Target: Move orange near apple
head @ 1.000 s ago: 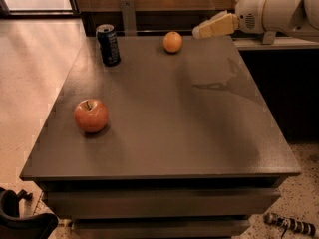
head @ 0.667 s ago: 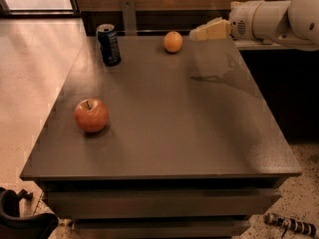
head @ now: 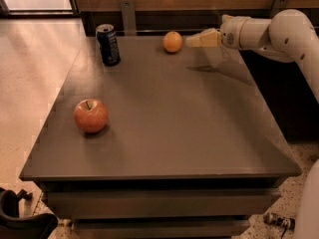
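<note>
Hovering: tool (head: 190,42) just beside orange (head: 172,41) | apple (head: 90,115) well apart

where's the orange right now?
Camera view: the orange sits at the far edge of the table, right of the soda can, with the gripper hovering just beside it on the right.

The gripper (head: 193,40) hangs just right of the orange (head: 172,42). Tabletop (head: 174,128) runs on to the apple (head: 90,115), with the can (head: 108,45) left of that path.
</note>
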Available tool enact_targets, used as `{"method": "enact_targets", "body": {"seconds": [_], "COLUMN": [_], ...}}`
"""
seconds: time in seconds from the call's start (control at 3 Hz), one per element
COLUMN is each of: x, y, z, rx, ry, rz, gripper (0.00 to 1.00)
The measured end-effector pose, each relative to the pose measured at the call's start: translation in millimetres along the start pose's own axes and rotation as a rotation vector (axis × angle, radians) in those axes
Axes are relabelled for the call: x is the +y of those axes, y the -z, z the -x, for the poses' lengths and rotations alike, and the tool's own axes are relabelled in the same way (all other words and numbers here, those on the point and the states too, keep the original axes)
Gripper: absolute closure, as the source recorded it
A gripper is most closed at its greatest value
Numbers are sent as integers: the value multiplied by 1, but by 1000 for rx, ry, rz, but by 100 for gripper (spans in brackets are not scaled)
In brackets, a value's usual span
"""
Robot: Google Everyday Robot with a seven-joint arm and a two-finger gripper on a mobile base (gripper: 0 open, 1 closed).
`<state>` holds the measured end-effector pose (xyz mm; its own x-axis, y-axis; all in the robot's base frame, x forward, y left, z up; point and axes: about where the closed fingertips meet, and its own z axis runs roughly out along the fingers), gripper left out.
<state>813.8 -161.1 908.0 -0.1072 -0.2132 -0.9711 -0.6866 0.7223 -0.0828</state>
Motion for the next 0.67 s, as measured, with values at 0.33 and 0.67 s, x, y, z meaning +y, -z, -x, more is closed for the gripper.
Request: {"method": "enact_targets", "body": {"seconds": [0.33, 0.67], "x": [-6, -3], "y": [-35, -55], "z": [-19, -27], "rx": [-23, -27], "ry": [-18, -32], "rz": [64, 112], "gripper": [0, 0]}}
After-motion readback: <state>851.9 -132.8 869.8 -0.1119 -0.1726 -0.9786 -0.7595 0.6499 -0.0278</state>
